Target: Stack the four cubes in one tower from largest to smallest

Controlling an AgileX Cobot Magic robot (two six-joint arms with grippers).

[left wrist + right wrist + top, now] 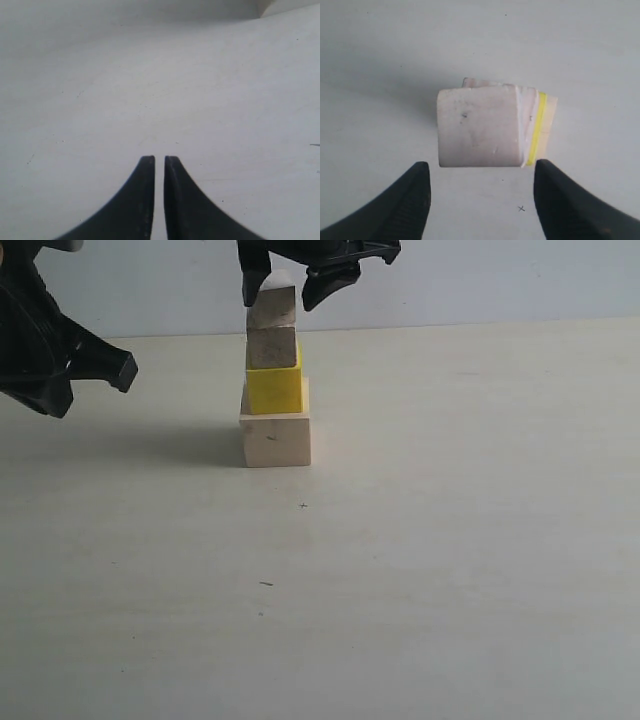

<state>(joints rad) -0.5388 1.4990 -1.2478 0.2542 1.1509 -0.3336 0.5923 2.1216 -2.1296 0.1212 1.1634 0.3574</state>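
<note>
the tower (273,390) is four high, smallest cube (272,306) on top; i judge only backing off remains. my right gripper (285,295) is spread open around that cube, my left gripper (159,162) pressed together

Bright, even light; soft shadow left of tower (274,390); wrist views slightly blurred.

Largest cube (276,440), medium-small cube (272,348) and smallest cube (272,308) are showing bare, matt pale wood with small dark specks. Yellow cube (272,390) is showing smooth opaque paint. Table (450,560) is reading matt, faintly scuffed.
</note>
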